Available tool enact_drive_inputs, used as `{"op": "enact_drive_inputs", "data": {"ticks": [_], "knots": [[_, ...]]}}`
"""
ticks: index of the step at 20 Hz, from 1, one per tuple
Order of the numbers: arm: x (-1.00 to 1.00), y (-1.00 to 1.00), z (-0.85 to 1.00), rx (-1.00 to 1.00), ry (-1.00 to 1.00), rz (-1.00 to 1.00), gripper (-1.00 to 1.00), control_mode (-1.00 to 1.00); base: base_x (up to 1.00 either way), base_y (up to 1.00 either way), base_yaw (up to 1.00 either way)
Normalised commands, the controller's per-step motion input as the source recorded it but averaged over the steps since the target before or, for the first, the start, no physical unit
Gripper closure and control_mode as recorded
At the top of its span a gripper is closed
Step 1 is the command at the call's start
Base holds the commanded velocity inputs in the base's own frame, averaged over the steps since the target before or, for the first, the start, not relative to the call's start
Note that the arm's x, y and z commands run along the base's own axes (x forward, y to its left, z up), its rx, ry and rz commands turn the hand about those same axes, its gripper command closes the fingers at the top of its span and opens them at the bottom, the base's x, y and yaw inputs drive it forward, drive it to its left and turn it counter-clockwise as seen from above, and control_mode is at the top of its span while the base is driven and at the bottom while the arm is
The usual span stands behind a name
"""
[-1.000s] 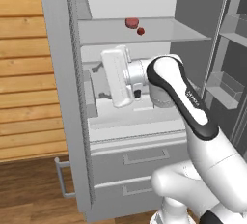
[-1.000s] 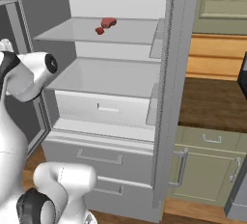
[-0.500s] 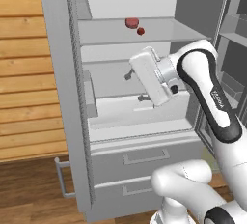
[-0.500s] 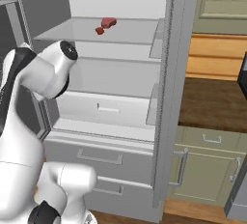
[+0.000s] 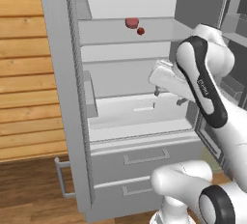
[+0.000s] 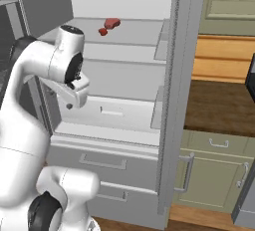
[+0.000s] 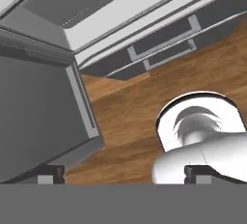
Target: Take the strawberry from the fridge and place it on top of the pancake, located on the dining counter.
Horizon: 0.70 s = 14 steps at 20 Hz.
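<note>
Hand (image 5: pixel 169 95) is sitting released, fingers (image 7: pixel 48 174) spread wide and gripping nothing, in front of the open fridge (image 5: pixel 72 121), below the upper shelf (image 5: pixel 111 32) and above the pale crisper drawer (image 5: pixel 140 117). Hand view is pointing down at the wooden floor (image 7: pixel 125 112) and the fridge's lower drawers (image 7: pixel 164 49) with their slim handles. Strawberry (image 5: pixel 140 31) is lying on the upper shelf inside the fridge, well above the hand, just beside a larger dark-red lump (image 5: pixel 131 22) that is sitting slightly further back; can't tell whether the two are touching. In the right base view the strawberry (image 6: pixel 102 32) is showing in front-left of that lump (image 6: pixel 112 23), with the arm's elbow standing about level with the shelf. Fridge doors are standing open on both sides, door bins (image 5: pixel 89 97) showing on the left one. Dark-brown bench (image 6: pixel 219 108) is showing right of the fridge, over green-grey cabinets (image 6: pixel 214 175). Wood-plank wall (image 5: pixel 24 73) is standing left of the fridge.
</note>
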Motion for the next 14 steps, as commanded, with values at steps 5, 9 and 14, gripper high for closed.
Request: {"op": "enact_drive_inputs", "data": {"ticks": [5,9,14], "knots": [[-0.18,-0.16,-0.82,-0.68,-0.01,0.1,-1.0,-1.0,0.0,0.0,0.0],[-0.38,0.0,-0.1,-0.19,-0.18,0.17,-1.0,-1.0,0.0,0.0,0.0],[-0.12,0.01,0.06,0.05,0.0,0.39,-1.0,-1.0,0.0,0.0,0.0]]}}
